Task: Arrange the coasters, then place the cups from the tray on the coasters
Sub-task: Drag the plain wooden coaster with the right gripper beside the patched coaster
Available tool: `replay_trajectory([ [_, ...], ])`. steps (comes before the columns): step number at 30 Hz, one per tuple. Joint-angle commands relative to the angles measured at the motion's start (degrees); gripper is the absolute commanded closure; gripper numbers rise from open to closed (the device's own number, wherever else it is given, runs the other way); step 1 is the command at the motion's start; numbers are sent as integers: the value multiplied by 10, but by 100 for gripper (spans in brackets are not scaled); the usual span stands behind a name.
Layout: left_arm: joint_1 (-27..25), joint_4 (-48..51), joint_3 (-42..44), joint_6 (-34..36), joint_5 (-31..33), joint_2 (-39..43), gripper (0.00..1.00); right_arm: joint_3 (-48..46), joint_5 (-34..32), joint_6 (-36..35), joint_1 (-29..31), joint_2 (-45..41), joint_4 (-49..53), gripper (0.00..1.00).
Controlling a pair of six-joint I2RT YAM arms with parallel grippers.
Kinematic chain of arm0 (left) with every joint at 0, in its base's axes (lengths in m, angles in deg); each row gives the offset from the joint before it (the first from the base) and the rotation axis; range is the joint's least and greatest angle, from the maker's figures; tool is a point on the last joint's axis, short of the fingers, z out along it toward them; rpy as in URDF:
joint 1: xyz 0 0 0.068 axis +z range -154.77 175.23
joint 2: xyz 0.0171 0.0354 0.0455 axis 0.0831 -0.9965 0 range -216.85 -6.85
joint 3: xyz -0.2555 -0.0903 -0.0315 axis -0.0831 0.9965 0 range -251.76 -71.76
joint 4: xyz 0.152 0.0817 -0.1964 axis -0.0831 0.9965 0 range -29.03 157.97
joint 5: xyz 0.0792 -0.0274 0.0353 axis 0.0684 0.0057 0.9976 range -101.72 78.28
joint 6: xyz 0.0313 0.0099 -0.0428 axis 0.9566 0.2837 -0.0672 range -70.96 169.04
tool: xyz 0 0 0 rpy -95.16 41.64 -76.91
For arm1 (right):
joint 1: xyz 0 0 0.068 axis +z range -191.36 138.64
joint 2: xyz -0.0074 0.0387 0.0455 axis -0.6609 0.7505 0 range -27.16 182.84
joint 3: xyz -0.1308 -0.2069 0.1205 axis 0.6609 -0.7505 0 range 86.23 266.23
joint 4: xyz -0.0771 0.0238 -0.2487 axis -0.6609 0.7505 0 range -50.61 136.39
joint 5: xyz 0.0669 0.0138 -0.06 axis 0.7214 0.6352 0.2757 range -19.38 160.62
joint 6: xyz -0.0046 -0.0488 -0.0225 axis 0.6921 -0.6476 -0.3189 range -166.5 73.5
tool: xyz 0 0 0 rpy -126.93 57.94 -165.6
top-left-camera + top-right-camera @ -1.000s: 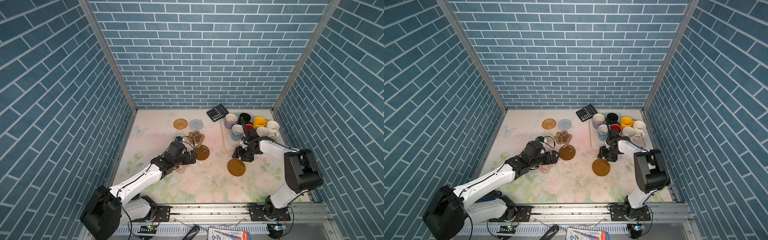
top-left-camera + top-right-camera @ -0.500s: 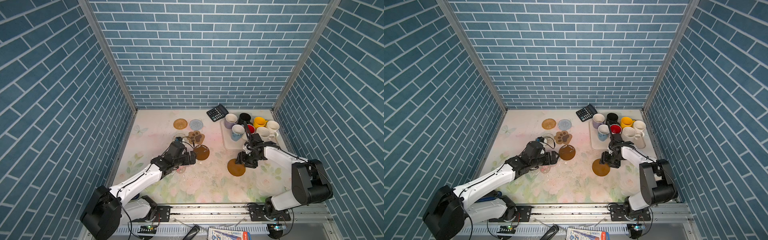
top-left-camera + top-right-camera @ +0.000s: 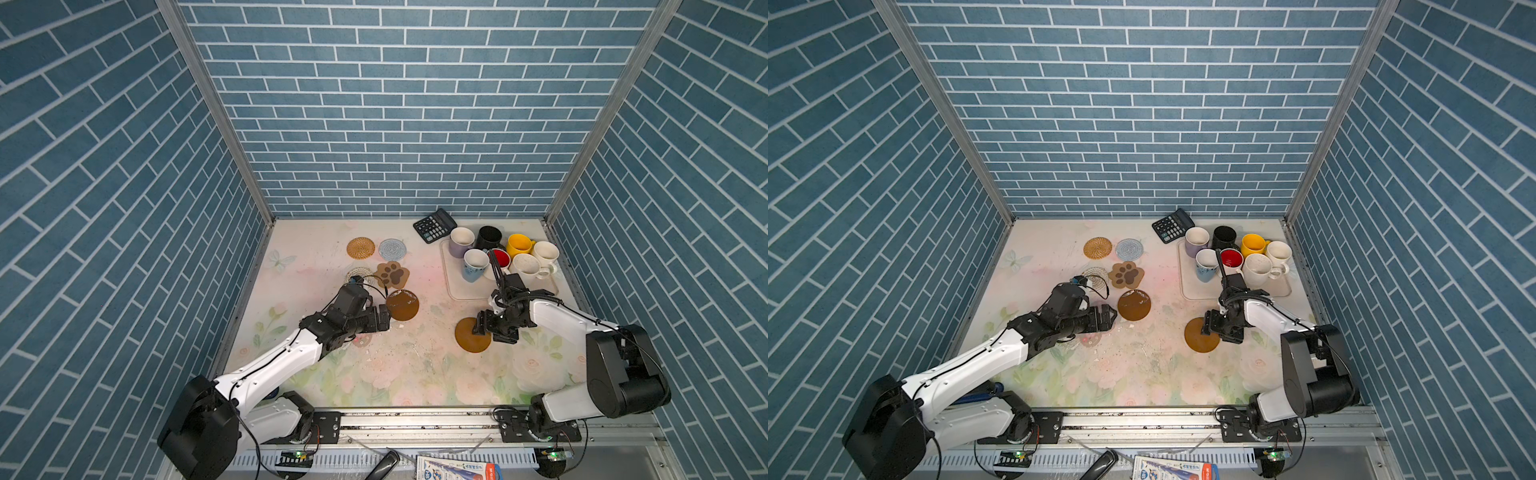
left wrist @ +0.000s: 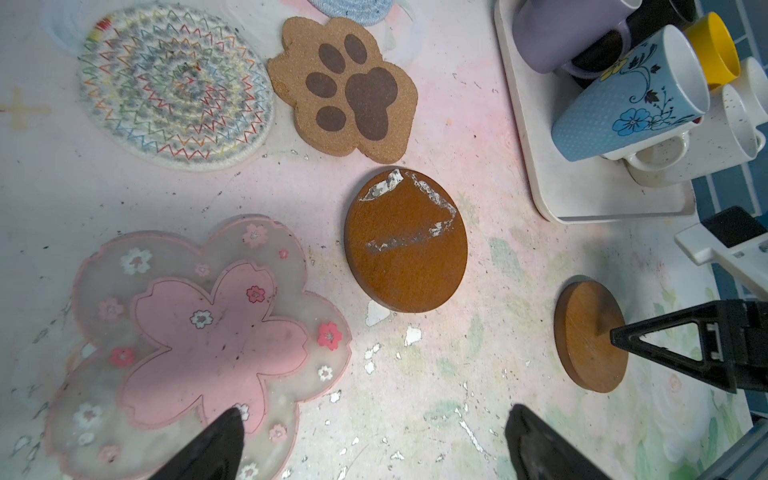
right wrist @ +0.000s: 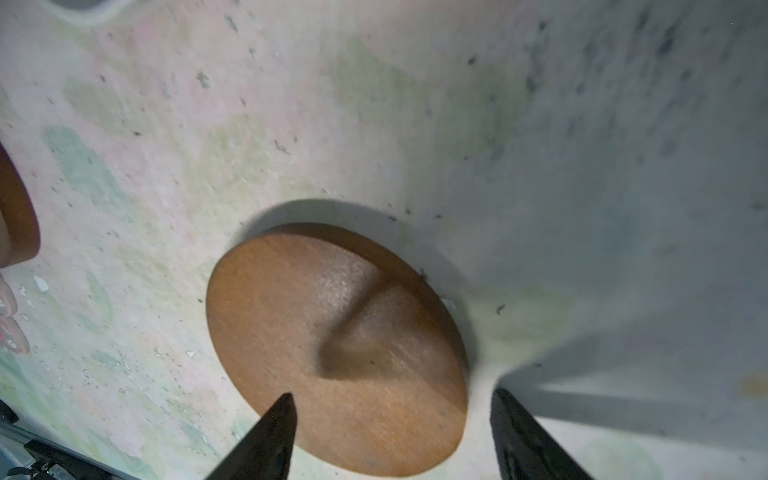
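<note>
The floral tabletop (image 3: 395, 374) has its widest bare stretch on the near side of both sets of fingers, and I judge that room is for spreading out the coasters (image 3: 392, 274). The tray (image 3: 467, 291) lies beyond the right fingers and holds all seven cups (image 3: 528, 266) crowded close, likely waiting until the mats are laid out. The pink flowery coaster (image 4: 199, 332) lies flat beneath the left gripper (image 4: 374, 409), whose fingers are spread wide, one over its petal edge and one over bare table, pinching nothing. The scuffed amber disc (image 4: 405, 241) sits just ahead of them. The right gripper (image 5: 392, 395) straddles the rim of the plain amber disc (image 5: 332, 324), which lies flat, with the fingers apart and gripping nothing
</note>
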Motion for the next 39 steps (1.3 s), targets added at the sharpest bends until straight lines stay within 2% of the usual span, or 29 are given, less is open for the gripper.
replay_trajectory([
  [1, 4, 20, -16, 8, 10, 12, 1, -17, 19, 18, 2, -20, -17, 29],
  [6, 10, 17, -8, 6, 5, 17, 1, -30, 34, 36, 19, -32, -38, 34],
  [14, 23, 12, 9, 0, -10, 27, 1, -11, 28, 52, 78, 13, -62, 37],
  [33, 70, 28, 39, 8, -33, 75, 1, 156, -27, 29, 227, 169, -33, 40],
  [39, 81, 38, 42, 15, -34, 87, 1, 200, -19, 43, 274, 203, -32, 42],
])
